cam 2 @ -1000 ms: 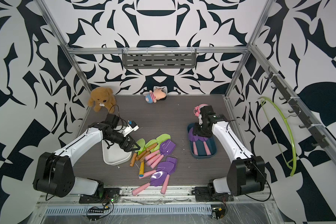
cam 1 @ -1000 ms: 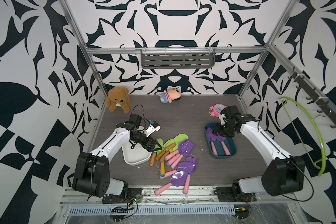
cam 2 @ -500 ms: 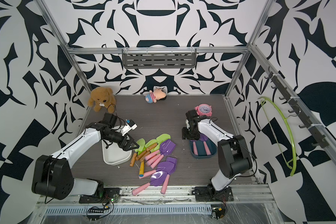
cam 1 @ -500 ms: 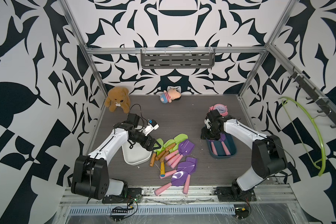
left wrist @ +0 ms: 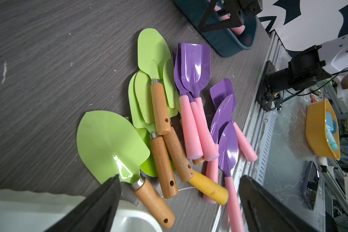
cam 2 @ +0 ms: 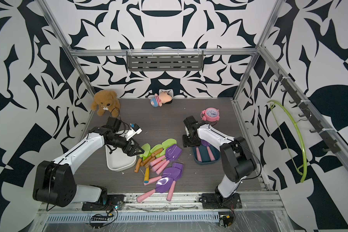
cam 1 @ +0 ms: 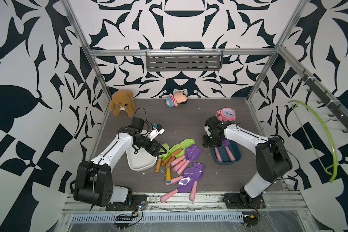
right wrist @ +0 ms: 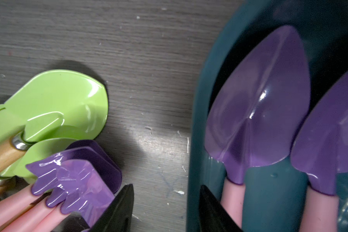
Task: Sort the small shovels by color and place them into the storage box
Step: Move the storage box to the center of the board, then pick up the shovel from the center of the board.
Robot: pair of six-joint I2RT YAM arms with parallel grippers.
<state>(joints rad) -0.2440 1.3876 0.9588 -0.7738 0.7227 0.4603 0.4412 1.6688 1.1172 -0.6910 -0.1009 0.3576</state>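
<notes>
Shovels [cam 1: 180, 162] lay piled at 3 o'clock of the white tray [cam 1: 141, 164], nearest green shovel [left wrist: 111, 140] under the wide-open, empty left gripper [left wrist: 180, 176], handle [cam 1: 158, 166] toward 7 o'clock in a top view; right gripper [right wrist: 166, 186], half-open and empty, was farther.

— What colours are in the heap?
— Lime-green shovels [cam 1: 187, 142] with brown wooden handles and purple shovels [cam 1: 193, 153] with pink handles. One yellow handle [cam 1: 167, 173] is tipped blue.
— And around them?
— The storage box [cam 1: 225, 163] is dark teal, and the tub [cam 1: 141, 162] is white. The table [cam 1: 179, 120] is grey wood-grain, and the walls [cam 1: 175, 26] carry a black-and-white leaf print.
</notes>
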